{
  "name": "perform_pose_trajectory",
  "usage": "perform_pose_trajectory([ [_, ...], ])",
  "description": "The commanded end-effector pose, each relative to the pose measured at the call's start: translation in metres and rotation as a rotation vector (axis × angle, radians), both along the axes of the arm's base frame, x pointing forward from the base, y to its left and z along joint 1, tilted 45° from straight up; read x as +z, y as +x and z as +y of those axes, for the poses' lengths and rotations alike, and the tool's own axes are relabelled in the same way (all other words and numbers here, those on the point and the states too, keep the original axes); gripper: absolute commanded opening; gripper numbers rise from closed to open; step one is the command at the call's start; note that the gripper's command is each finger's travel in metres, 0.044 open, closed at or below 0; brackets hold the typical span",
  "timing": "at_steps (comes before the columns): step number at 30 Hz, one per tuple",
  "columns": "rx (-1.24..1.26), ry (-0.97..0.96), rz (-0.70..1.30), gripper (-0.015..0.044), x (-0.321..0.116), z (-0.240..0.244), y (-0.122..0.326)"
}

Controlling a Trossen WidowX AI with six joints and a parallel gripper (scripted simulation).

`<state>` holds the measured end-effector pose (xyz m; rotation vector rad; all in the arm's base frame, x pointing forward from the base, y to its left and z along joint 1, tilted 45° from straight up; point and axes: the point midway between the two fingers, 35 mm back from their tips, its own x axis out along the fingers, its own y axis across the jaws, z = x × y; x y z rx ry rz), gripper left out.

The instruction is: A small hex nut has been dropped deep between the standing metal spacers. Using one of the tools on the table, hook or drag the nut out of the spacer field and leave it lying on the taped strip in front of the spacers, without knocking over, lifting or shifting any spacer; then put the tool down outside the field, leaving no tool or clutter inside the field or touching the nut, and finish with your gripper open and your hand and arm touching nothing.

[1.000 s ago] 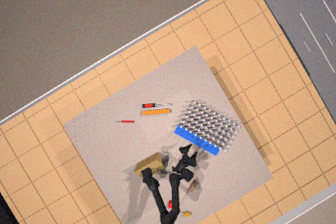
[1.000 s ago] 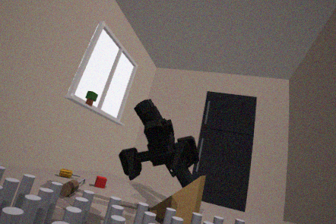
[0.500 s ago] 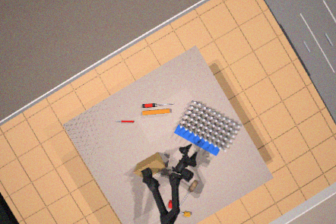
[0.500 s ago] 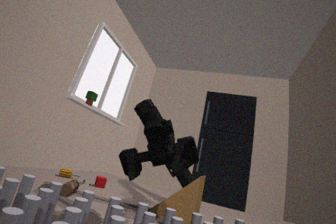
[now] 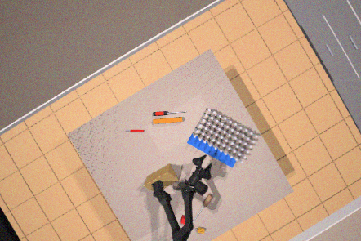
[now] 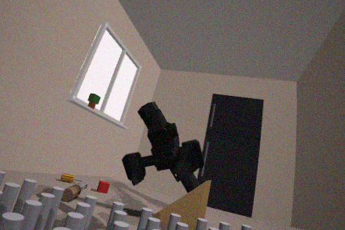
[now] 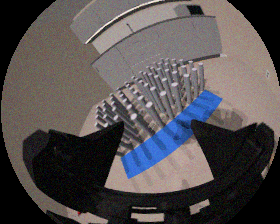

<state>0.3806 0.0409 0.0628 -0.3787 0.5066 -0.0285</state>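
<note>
Hex nut: unseen among the spacers. Claw open, empty; step 1, apparently: fetch 1 hooking tool.

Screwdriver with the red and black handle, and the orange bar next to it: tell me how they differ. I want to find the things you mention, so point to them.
The screwdriver (image 5: 160, 113) has a red and black handle, while the orange bar (image 5: 167, 120) is mostly one colour. The screwdriver narrows to a thin shaft; the bar stays broad along its length. Both lie flat on the table, outside the spacer field.
</note>
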Motion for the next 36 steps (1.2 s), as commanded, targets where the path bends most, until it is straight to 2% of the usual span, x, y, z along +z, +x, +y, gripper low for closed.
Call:
perform_pose_trajectory([
  [1,-0.064,0.048,0.003,0.0440,0.003,-0.009,0.003],
  [9,-0.796,0.569,-0.065,0.0440,0.051,-0.123,0.010],
  [15,-1.188,0.809,-0.204,0.0440,0.084,-0.178,-0.013],
  [23,-1.637,1.052,-0.481,0.0440,0.132,-0.233,-0.065],
  [30,-1.992,1.222,-0.848,0.0440,0.177,-0.265,-0.128],
  [32,-2.040,1.244,-0.915,0.0440,0.184,-0.269,-0.138],
  [36,-2.042,1.245,-0.917,0.0440,0.184,-0.269,-0.139],
])
